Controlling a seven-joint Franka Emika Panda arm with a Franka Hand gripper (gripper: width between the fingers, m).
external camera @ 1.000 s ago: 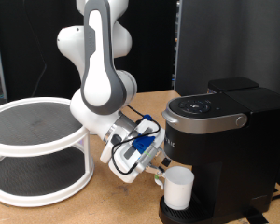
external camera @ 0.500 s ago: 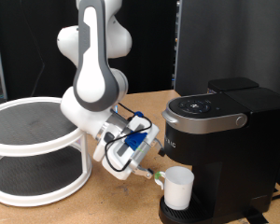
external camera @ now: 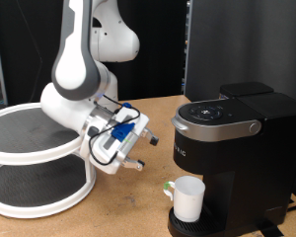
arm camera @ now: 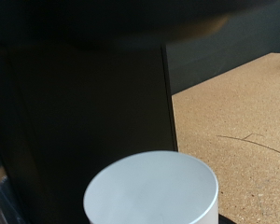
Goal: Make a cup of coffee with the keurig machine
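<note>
On the keurig machine's round drip base, near the table's front edge, stands the white cup. The gripper hangs apart, empty; finger spread unclear. Cup placement looks finished; brewing needs a pod and button.

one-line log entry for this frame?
cup: on keurig machine drip base | gripper: apart from cup, holds nothing | two-tier rack: exterior view's left
</note>
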